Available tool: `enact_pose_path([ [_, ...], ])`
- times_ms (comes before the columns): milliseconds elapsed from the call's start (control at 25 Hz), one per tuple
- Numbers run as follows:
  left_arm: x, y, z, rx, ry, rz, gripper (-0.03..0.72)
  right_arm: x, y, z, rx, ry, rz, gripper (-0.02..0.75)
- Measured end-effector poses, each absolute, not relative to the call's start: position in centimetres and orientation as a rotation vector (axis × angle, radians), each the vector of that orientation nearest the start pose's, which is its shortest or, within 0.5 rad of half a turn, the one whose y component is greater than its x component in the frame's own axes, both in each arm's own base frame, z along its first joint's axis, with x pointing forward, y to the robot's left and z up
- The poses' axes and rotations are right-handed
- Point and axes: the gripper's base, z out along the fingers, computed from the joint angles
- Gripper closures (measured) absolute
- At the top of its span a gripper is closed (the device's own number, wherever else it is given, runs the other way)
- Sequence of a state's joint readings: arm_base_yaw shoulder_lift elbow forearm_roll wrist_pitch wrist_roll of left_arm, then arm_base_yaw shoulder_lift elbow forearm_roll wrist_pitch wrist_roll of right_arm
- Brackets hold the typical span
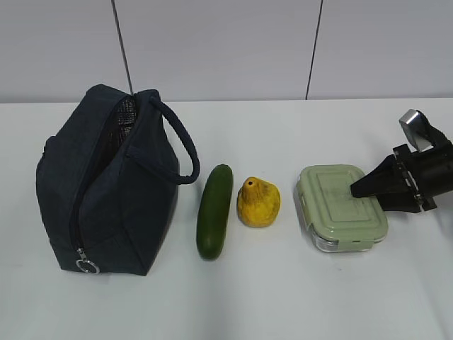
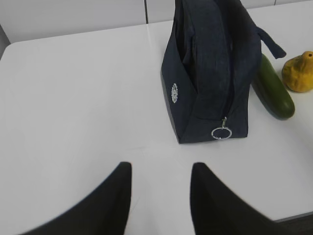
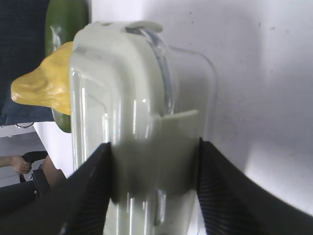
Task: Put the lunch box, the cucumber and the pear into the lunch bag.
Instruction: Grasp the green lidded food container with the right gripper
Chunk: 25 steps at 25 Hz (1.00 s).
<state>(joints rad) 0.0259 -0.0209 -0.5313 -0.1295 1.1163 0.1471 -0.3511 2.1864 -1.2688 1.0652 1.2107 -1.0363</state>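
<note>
The lunch box [image 1: 333,205], clear with a sage-green clip lid, sits on the white table at the right. My right gripper [image 1: 357,190] comes in from the right, and its jaws press on both sides of the box's near end [image 3: 117,88]. The right gripper [image 3: 154,143] is shut on it. The pear [image 1: 258,203] and the cucumber [image 1: 215,210] lie side by side in the middle. The navy lunch bag [image 1: 106,184] stands at the left with its top unzipped. My left gripper [image 2: 160,169] is open and empty over bare table, short of the bag [image 2: 215,73].
The bag's silver ring pull [image 2: 221,132] hangs at its near lower end, and its strap handle [image 1: 180,145] loops toward the cucumber [image 2: 274,90]. The pear [image 2: 299,72] shows beyond it. A wall runs behind the table [image 1: 283,297].
</note>
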Motion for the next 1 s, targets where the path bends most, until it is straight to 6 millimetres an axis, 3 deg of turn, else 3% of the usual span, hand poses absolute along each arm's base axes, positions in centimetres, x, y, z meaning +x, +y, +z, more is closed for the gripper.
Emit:
enact_pose_path([
  [200, -1.1, -1.4, 28.5, 0.140, 2.045, -0.090, 0.447, 37.4, -5.8, 11.0, -0.034, 2.595, 1.325, 0.343],
  [360, 0.7, -2.0, 30.7, 0.125, 2.030, -0.208, 0.447, 37.4, -5.8, 11.0, -0.031, 2.596, 1.326, 0.343],
  [680, 9.2, -2.6, 32.6, 0.059, 2.285, -0.389, 0.447, 37.4, -5.8, 11.0, -0.029, 2.596, 1.326, 0.344],
  [840, 13.2, -3.5, 32.7, 0.147, 2.367, -0.519, 0.441, 37.4, -5.8, 11.0, -0.029, 2.596, 1.326, 0.343],
  [1000, 16.5, -3.6, 32.3, 0.170, 2.447, -0.555, 0.366, 37.4, -5.8, 11.0, -0.029, 2.596, 1.326, 0.343],
])
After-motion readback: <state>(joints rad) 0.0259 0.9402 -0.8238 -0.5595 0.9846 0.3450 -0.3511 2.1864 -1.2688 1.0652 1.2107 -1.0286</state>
